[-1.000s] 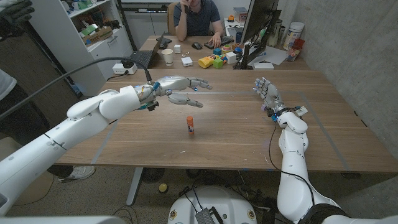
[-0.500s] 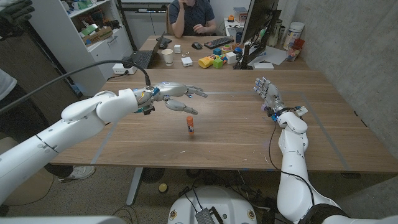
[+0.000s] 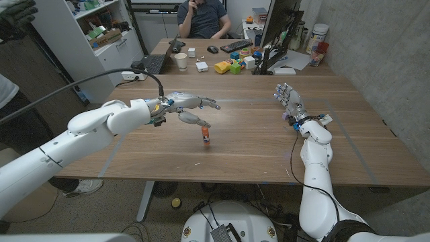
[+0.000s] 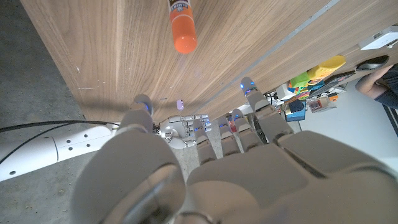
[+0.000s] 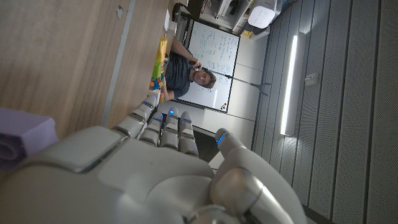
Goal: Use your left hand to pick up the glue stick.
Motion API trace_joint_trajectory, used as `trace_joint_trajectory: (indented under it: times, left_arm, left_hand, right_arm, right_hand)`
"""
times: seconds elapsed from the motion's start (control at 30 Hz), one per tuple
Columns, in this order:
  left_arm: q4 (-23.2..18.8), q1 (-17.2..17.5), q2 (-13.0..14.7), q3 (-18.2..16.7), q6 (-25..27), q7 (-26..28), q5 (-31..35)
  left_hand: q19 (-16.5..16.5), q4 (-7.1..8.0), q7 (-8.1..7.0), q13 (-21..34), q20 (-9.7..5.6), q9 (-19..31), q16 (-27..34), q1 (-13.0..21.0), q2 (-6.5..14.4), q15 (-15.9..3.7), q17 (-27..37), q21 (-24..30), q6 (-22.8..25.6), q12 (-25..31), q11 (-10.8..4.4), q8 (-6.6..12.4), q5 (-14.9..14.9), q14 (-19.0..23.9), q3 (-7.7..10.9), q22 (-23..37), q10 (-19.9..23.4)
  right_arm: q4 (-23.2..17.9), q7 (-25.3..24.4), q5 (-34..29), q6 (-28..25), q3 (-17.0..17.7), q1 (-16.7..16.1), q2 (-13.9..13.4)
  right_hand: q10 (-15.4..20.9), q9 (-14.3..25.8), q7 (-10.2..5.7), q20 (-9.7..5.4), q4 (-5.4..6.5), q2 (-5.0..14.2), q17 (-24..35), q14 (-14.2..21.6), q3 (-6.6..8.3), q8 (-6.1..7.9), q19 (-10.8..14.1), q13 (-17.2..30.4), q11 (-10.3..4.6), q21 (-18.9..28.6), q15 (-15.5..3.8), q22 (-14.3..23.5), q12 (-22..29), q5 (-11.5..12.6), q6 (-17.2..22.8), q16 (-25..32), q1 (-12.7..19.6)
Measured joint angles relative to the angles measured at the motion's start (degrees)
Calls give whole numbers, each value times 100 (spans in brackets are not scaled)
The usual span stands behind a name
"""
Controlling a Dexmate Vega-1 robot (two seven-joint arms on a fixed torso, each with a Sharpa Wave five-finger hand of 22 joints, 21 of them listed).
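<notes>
a: where's the left hand [image 3: 191, 109]?

b: over the table [image 3: 255, 144], fingers spread and reaching out, thumb hanging down toward the glue stick [image 3: 205, 135]. it holds nothing. from the head view the thumb tip looks just above the stick's cap, but i can't tell if it touches.

a: and the stick itself?

b: standing upright on the wood near the middle of the table, orange cap up, just beside and below the hand. in the left wrist view the stick [image 4: 180, 25] sits ahead of the fingers [image 4: 249, 93], apart from them.

a: so how far along, would you say?

b: the reach looks about done, the grasp not yet. no finger is wrapped round the stick and it's not lifted. what's left, as i judge it: lower the hand so the stick sits between thumb and fingers, close on it, then raise it.

a: the right hand [image 3: 287, 101]?

b: well apart on the far side of the table, fingers extended and slightly apart, holding nothing.

a: anything else?

b: a person [image 3: 201, 17] sits at a desk behind the table.
</notes>
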Motion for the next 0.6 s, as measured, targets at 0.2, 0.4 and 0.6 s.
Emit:
trace_joint_trajectory:
  times: [0.2,0.4,0.6]
  left_arm:
    - [57,-136,-40,202,96,-179,213]
    - [85,-232,-68,331,126,-272,303]
    - [91,-331,-85,455,132,-314,344]
  left_hand:
    - [0,-23,0,30,0,0,0,0,0,0,0,0,0,0,0,0,21,0,-23,0,0]
    - [31,0,0,30,30,0,0,46,-1,28,0,0,1,0,0,0,21,29,-46,0,0]
    - [30,-18,0,30,30,0,0,86,40,28,0,0,1,0,31,0,43,29,-64,0,-31]
  right_arm:
    - [25,-9,0,3,-2,12,-10]
    - [60,-14,-2,17,-2,27,-19]
    - [79,-20,-2,47,-1,38,-25]
  right_hand:
    - [0,0,0,0,0,-22,0,0,0,0,0,0,0,0,0,0,0,0,0,0,-22]
    - [0,0,0,0,0,-22,0,0,0,0,0,0,0,0,0,0,0,0,0,0,-22]
    - [0,0,0,0,0,-22,0,0,0,0,0,0,0,0,0,0,0,22,0,0,-22]
